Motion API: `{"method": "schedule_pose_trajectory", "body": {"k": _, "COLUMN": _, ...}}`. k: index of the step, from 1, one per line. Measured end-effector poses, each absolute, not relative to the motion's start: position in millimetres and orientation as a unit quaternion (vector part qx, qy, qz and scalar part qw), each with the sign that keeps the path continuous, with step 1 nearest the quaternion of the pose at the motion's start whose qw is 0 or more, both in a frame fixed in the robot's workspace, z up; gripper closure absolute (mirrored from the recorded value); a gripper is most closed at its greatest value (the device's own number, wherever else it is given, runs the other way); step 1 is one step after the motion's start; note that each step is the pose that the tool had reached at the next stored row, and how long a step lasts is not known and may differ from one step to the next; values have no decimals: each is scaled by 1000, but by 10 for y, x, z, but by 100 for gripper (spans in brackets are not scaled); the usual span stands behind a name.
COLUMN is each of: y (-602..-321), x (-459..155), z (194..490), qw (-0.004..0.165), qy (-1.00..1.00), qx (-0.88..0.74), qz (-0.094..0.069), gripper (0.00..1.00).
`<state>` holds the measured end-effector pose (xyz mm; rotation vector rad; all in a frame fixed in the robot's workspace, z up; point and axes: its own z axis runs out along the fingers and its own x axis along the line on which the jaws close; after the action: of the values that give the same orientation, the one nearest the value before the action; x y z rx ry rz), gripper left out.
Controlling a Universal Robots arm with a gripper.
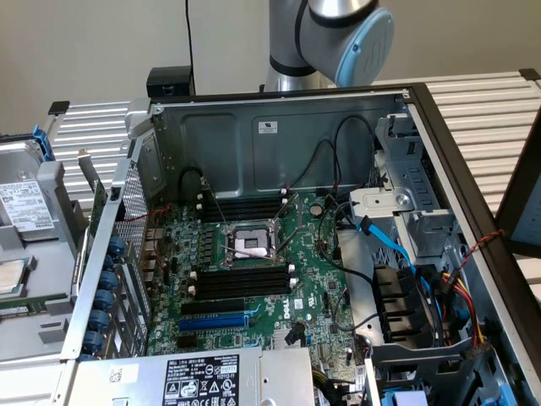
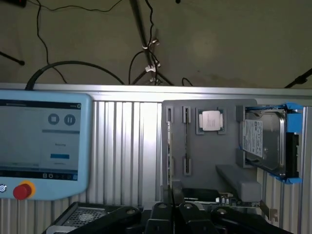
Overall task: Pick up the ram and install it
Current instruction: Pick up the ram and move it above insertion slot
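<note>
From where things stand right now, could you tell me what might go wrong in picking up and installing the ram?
1. The ram stands edge-on in a narrow slot of the grey holder, so a slightly off grasp could tilt or jam it.
2. Black cables loop over the motherboard close to the memory slots; the stick might snag one on the way down.

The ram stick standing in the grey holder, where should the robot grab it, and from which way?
Probably by its long free edge, pinching the two flat faces. The ram stands on edge in a narrow slot of the grey holder, so that thin edge is what sticks out. Come straight at the holder's open face, not sideways, where the slot walls would block.
</note>
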<state>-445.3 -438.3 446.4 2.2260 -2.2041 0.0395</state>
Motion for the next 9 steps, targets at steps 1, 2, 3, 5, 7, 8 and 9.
{"method": "schedule_pose_trajectory", "body": {"k": 1, "y": -4380, "x": -4419, "z": 4475, "qw": 4, "qy": -704, "qx": 711, "qz": 13, "gripper": 88}}
{"method": "schedule_pose_trajectory", "body": {"k": 2, "y": -4378, "x": -4386, "z": 4486, "qw": 4, "qy": -704, "qx": 711, "qz": 13, "gripper": 88}}
{"method": "schedule_pose_trajectory", "body": {"k": 3, "y": -4376, "x": -4350, "z": 4500, "qw": 4, "qy": -704, "qx": 711, "qz": 13, "gripper": 88}}
{"method": "schedule_pose_trajectory", "body": {"k": 5, "y": -4374, "x": -4273, "z": 4527, "qw": 4, "qy": -704, "qx": 711, "qz": 13, "gripper": 88}}
{"method": "schedule_pose_trajectory", "body": {"k": 7, "y": -4372, "x": -4193, "z": 4554, "qw": 4, "qy": -704, "qx": 711, "qz": 13, "gripper": 88}}
{"method": "schedule_pose_trajectory", "body": {"k": 8, "y": -4370, "x": -4155, "z": 4566, "qw": 4, "qy": -704, "qx": 711, "qz": 13, "gripper": 88}}
{"method": "schedule_pose_trajectory", "body": {"k": 9, "y": -4369, "x": -4115, "z": 4574, "qw": 4, "qy": -704, "qx": 711, "qz": 13, "gripper": 88}}
